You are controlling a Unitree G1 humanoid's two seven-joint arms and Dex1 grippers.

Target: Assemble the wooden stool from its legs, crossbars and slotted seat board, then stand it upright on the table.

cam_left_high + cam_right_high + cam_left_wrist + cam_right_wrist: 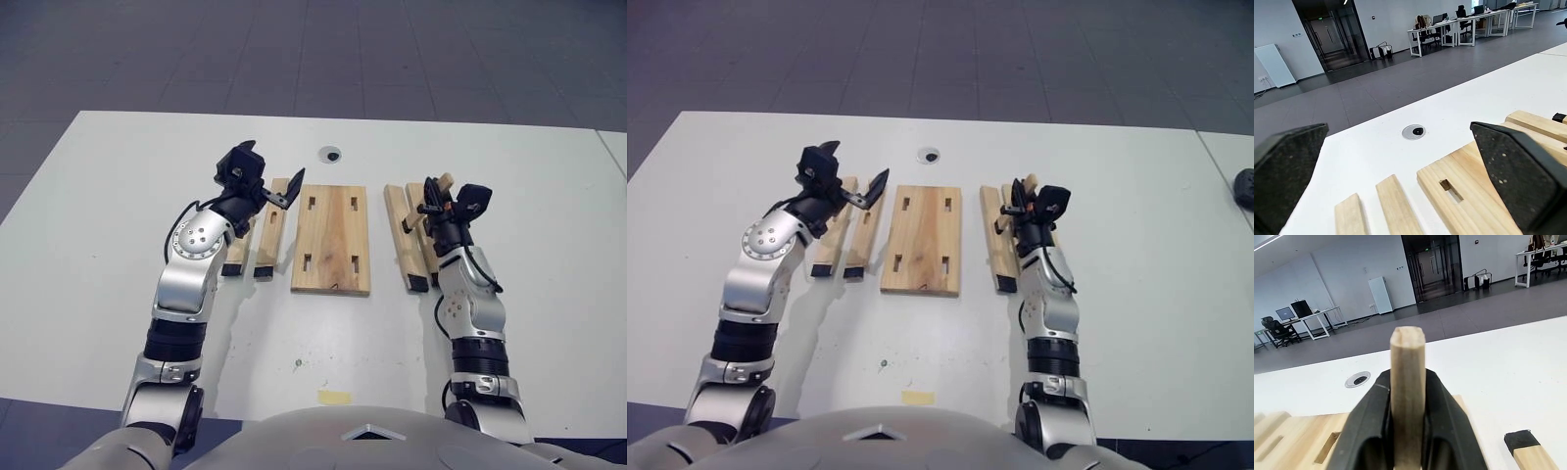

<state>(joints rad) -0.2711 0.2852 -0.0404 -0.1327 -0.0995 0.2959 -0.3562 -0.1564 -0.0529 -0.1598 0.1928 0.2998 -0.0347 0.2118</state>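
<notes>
The slotted seat board [331, 238] lies flat at the table's middle, slots facing up. Two wooden legs [271, 228] with black tips lie side by side just left of it. My left gripper [269, 174] hovers open above their far ends, with nothing between its black fingers [1518, 169]. Two more legs [399, 235] lie to the right of the board. Over them my right gripper [434, 196] is shut on a short wooden crossbar [1407, 377], whose end sticks out past the fingers [1444, 421].
The white table [118, 196] has a round cable grommet [332, 153] behind the board and a yellow tape strip [334, 398] near the front edge. Bare tabletop stretches out to the far left and far right.
</notes>
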